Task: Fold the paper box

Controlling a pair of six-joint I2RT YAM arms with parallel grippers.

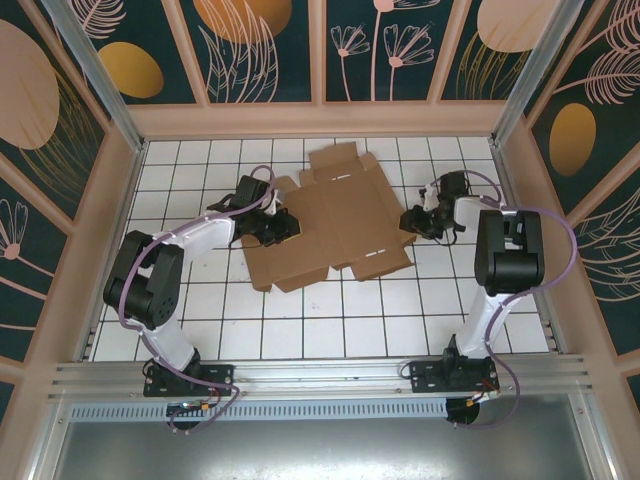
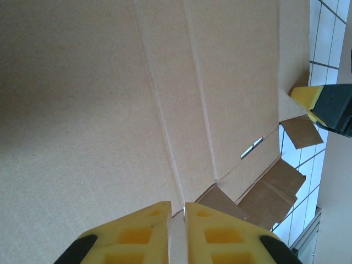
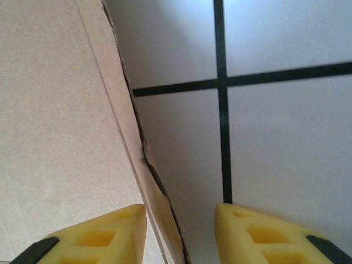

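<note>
Nearest us, the left gripper (image 2: 179,215) has its yellow pads almost together, a thin slit between them. We judge them empty, hovering above the 9 o'clock side of the paper box (image 1: 335,215). The box is a flat brown die-cut sheet lying open on the white tiled table (image 1: 300,320), toward 12 o'clock from both bases. At the sheet's 3 o'clock edge the right gripper (image 3: 180,220) stands apart, one pad over cardboard and the other over tile. The edge runs between them but is not yet nipped. The step, as we read it, is raising the side flaps. We would close the right jaws squarely on that edge, then swing each flap up about its crease, keeping the centre panel flat and the thin board untorn
</note>
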